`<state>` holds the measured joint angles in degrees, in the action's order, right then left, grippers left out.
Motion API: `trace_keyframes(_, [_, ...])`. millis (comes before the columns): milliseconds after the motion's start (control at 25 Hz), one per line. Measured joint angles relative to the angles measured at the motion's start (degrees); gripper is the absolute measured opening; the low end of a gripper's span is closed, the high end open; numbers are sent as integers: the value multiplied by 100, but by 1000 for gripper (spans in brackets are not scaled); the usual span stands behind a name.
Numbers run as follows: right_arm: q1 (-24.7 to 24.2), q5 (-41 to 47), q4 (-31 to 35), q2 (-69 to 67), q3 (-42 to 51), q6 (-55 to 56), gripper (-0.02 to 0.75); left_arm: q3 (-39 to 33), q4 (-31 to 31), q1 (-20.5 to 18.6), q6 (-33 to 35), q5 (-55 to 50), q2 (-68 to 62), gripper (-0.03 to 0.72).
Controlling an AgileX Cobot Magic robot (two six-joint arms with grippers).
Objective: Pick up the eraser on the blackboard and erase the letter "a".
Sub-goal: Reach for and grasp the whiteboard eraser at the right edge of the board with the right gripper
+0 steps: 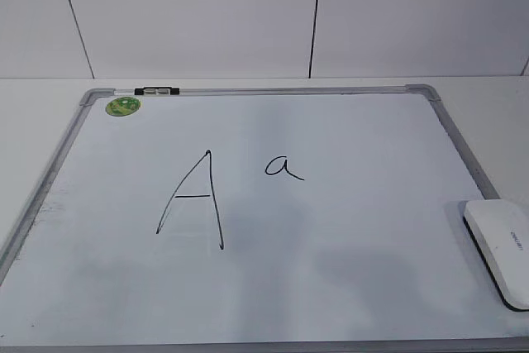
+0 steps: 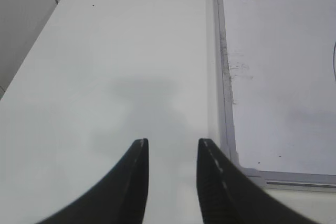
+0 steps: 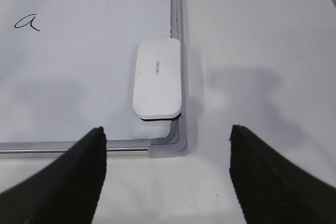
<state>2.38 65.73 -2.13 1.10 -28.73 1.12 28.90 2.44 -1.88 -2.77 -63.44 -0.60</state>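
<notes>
The white eraser (image 1: 499,250) lies on the whiteboard (image 1: 372,229) against its right frame near the front corner; the right wrist view shows it too (image 3: 157,78). The small letter "a" (image 1: 283,168) is written right of a large "A" (image 1: 194,200) and shows in the right wrist view (image 3: 26,23). My right gripper (image 3: 168,135) is wide open and empty, above the table just short of the board's front right corner, with the eraser ahead. My left gripper (image 2: 172,145) is open and empty over bare table left of the board (image 2: 278,77).
A black-and-white marker (image 1: 157,90) rests on the board's far frame beside a round green sticker (image 1: 122,106). The white table (image 2: 105,77) stretches left of the board and also right of it (image 3: 252,51). A white panelled wall stands behind.
</notes>
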Motion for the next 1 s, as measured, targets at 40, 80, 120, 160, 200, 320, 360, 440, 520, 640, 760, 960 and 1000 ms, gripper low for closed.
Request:
trace_keyframes(40, [0,0,0,0,0,0,556,0,0,0,0,0,0,235])
trace_keyframes(80, [0,0,0,0,0,0,556,0,0,0,0,0,0,235])
trace_keyframes(120, [0,0,0,0,0,0,556,0,0,0,0,0,0,235])
trace_keyframes(160, [0,0,0,0,0,0,556,0,0,0,0,0,0,235])
trace_keyframes(200, [0,0,0,0,0,0,556,0,0,0,0,0,0,235])
trace_keyframes(320, [0,0,0,0,0,0,556,0,0,0,0,0,0,235])
trace_keyframes(360, [0,0,0,0,0,0,556,0,0,0,0,0,0,235])
trace_keyframes(440, [0,0,0,0,0,0,556,0,0,0,0,0,0,235])
trace_keyframes(520, [0,0,0,0,0,0,556,0,0,0,0,0,0,235])
trace_keyframes(640, [0,-10,0,0,0,-20,556,0,0,0,0,0,0,235])
trace_keyframes(760, [0,-201,0,0,-80,-160,555,0,0,0,0,0,0,235])
trace_keyframes(960, [0,-632,12,-14,-130,-329,556,0,0,0,0,0,0,235])
trace_keyframes(1000, [0,-680,40,-84,-140,-402,556,0,0,0,0,0,0,235])
